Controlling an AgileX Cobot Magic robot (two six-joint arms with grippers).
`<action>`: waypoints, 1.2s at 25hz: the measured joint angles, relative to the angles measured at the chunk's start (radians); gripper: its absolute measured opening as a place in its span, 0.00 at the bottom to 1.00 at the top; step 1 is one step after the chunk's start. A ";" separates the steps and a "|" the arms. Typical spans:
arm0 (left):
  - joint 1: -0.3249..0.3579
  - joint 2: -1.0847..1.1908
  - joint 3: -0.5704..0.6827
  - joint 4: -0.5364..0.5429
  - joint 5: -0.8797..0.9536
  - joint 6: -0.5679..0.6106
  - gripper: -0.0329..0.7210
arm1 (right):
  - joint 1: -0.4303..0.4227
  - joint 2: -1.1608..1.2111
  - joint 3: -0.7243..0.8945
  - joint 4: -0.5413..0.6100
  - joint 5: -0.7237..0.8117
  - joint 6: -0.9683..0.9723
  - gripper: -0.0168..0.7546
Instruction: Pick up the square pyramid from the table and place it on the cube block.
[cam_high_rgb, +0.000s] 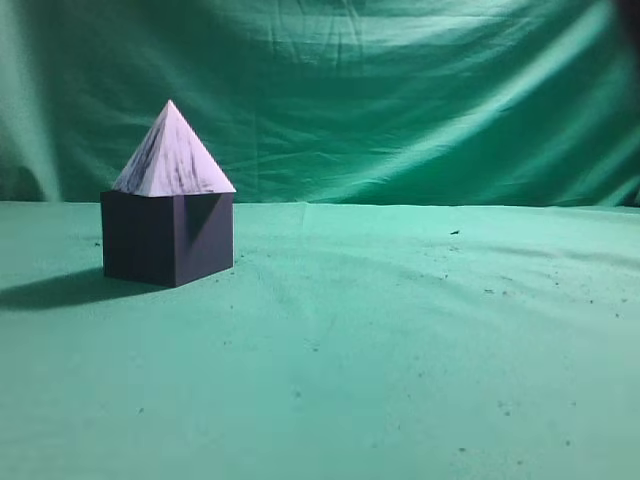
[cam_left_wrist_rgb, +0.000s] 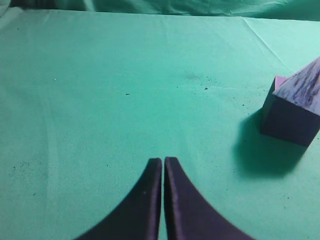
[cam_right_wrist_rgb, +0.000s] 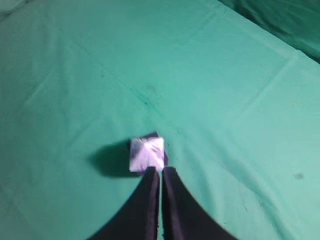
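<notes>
The whitish-lavender square pyramid (cam_high_rgb: 172, 155) with dark streaks stands upright on top of the dark purple-navy cube block (cam_high_rgb: 165, 240) at the left of the green table (cam_high_rgb: 400, 350). No gripper shows in the exterior view. In the left wrist view the stack is at the right edge, pyramid (cam_left_wrist_rgb: 306, 90) on cube (cam_left_wrist_rgb: 287, 120); my left gripper (cam_left_wrist_rgb: 163, 160) is shut and empty, well left of it. In the right wrist view I look down on the pyramid (cam_right_wrist_rgb: 146, 153), with the cube's edge (cam_right_wrist_rgb: 150, 136) peeking out; my right gripper (cam_right_wrist_rgb: 161, 170) is shut and empty, high above it.
Wrinkled green cloth hangs as a backdrop (cam_high_rgb: 400, 100) behind the table. Small dark specks (cam_high_rgb: 455, 233) dot the cloth. The stack casts a shadow (cam_high_rgb: 60, 290) to its left.
</notes>
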 joint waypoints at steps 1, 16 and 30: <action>0.000 0.000 0.000 0.000 0.000 0.000 0.04 | 0.000 -0.056 0.047 -0.017 0.000 0.016 0.02; 0.000 0.000 0.000 0.000 -0.002 0.000 0.04 | 0.000 -0.811 0.937 -0.081 -0.394 0.125 0.02; 0.000 0.000 0.000 0.000 -0.002 0.000 0.04 | 0.000 -1.165 1.138 -0.086 -0.323 0.129 0.02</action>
